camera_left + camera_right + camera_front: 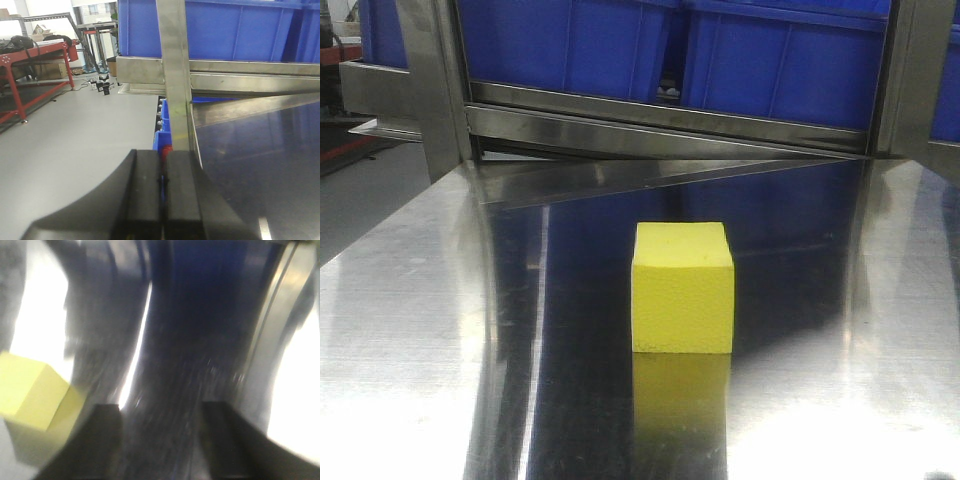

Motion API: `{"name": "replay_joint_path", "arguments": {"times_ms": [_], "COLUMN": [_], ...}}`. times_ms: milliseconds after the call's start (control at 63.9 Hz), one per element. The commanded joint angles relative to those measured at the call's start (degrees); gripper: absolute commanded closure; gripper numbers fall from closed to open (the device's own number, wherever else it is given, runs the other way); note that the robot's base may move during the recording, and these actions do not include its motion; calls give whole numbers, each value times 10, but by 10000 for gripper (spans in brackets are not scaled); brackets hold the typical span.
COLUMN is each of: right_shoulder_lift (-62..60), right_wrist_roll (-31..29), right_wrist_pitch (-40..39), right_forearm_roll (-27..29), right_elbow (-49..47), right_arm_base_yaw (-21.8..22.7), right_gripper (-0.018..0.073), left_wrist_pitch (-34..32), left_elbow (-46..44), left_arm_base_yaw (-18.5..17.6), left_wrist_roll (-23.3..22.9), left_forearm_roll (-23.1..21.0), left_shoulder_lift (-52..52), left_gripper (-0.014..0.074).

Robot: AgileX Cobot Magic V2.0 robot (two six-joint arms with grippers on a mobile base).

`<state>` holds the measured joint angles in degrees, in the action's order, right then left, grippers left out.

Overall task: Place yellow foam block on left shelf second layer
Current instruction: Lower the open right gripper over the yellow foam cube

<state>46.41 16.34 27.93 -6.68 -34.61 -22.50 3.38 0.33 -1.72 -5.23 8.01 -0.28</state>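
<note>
The yellow foam block point(682, 288) stands alone on the shiny steel shelf surface point(440, 330), near the middle of the front view. No gripper shows in that view. In the blurred right wrist view the block point(31, 396) lies at the left edge, left of my right gripper point(161, 415), which is open and empty above the steel. My left gripper point(163, 162) is shut with nothing between its fingers, beside the shelf's upright steel post point(175, 75) at the shelf's left edge.
Blue plastic bins point(620, 45) sit on the steel rail point(660, 110) behind the block. Upright posts point(435, 80) flank the shelf. Left of the shelf is grey floor point(70, 130) with a red workbench point(30, 65) further off.
</note>
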Motion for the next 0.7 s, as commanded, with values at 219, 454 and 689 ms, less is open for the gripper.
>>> {"name": "replay_joint_path", "arguments": {"times_ms": [219, 454, 689], "right_shoulder_lift": [185, 334, 440], "right_wrist_roll": [193, 284, 297], "right_wrist_pitch": [172, 291, 356], "right_forearm_roll": [-29, -29, -22], "right_elbow": [-165, -312, -439], "right_arm_base_yaw": [-108, -189, -241], "right_gripper": [-40, -40, -40], "left_wrist_pitch": [-47, -47, -47], "left_elbow": [13, 13, 13], "left_arm_base_yaw": [-4, -4, -4], "left_wrist_roll": [-3, -3, -3], "left_forearm_roll": [-3, -3, -3], "left_shoulder_lift": [-11, -11, -11], "left_gripper": [460, 460, 460]}}
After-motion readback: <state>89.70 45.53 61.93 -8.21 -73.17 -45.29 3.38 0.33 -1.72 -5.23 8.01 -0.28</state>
